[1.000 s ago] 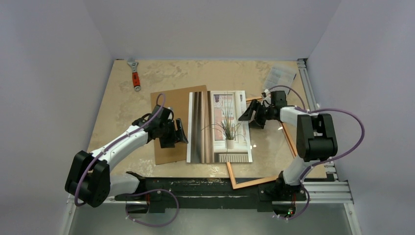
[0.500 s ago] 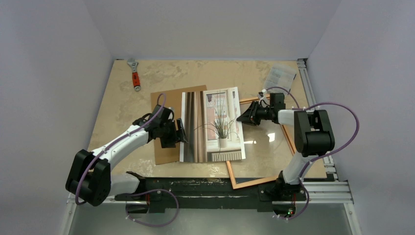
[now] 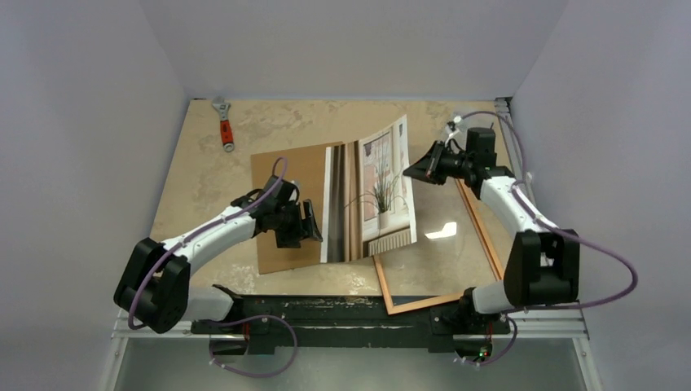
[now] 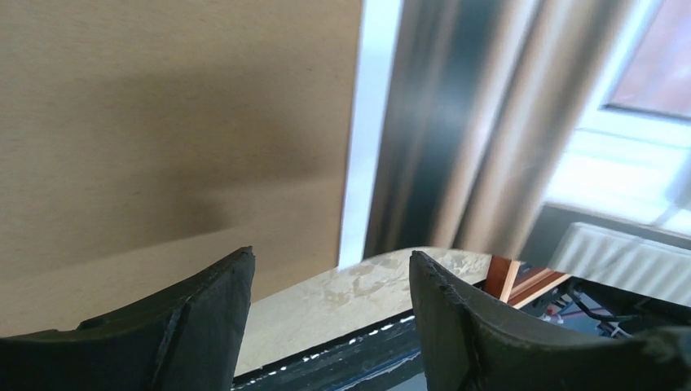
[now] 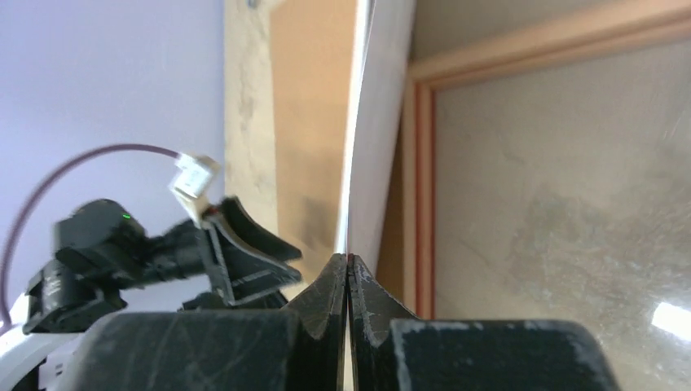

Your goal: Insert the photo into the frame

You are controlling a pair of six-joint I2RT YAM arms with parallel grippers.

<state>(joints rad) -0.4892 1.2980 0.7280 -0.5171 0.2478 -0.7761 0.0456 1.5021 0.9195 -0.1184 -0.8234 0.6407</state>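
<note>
The photo (image 3: 371, 195), a print of a potted plant by striped curtains, stands tilted with its right edge lifted off the table. My right gripper (image 3: 410, 169) is shut on that edge. In the right wrist view the print (image 5: 379, 122) runs edge-on away from the pinched fingertips (image 5: 348, 261). The thin orange-brown frame (image 3: 482, 232) lies flat on the table to the right, partly under the raised print. My left gripper (image 3: 314, 226) is open just off the photo's left edge, with nothing between its fingers (image 4: 330, 269). Ahead of it show the curtain stripes (image 4: 489, 122).
A brown board (image 3: 289, 175) lies under the left gripper and the photo's left side. A red-handled wrench (image 3: 223, 124) lies at the far left of the table. A bright glare spot (image 3: 440, 231) shows inside the frame. The black rail (image 3: 342, 314) runs along the near edge.
The right gripper shut on the photo's right edge and rose toward the back, lifting that side off the table. The left arm edged slightly right.
</note>
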